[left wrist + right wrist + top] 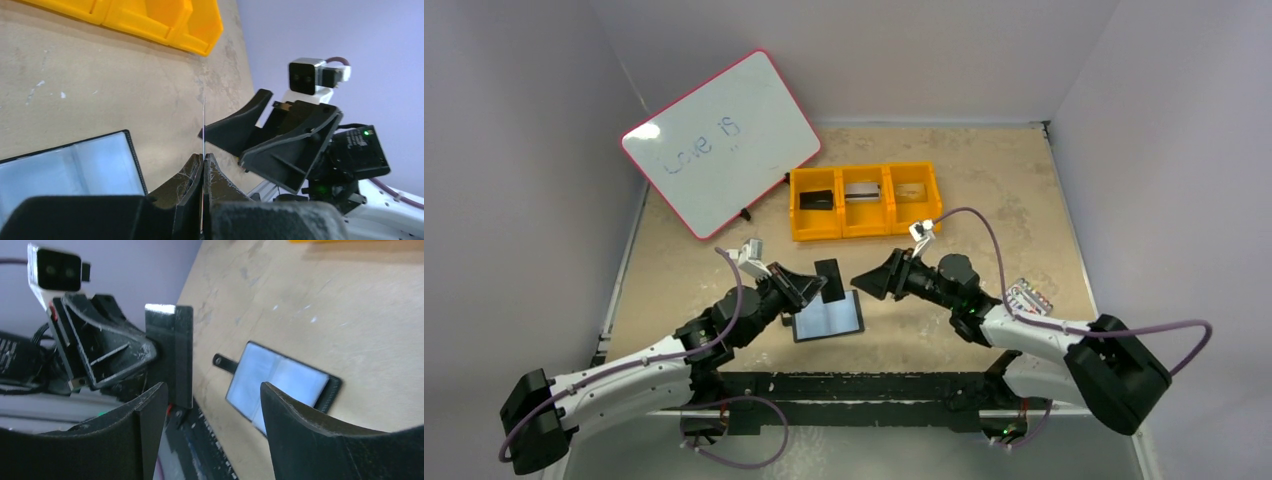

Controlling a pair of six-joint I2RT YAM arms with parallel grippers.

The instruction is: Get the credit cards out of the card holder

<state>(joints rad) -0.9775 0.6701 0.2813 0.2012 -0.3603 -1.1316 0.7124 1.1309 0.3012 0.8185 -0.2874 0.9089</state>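
Tabletop (pixel 984 180): black card (pixel 831 281) roughly flat (left hand (pixel 202 162) pinching).

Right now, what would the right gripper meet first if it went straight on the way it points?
Probably the black card held roughly flat in the left gripper, though depth is unclear; the card holder lies lower.

card holder (pixel 70 167) cropped at left edge, tray (pixel 865 232) contents — indistinct

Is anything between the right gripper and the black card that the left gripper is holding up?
Nothing visible. The right gripper is open and faces the black card, which is pinched roughly flat in the left gripper, with only air between them. The card holder lies open and flat, below that path.
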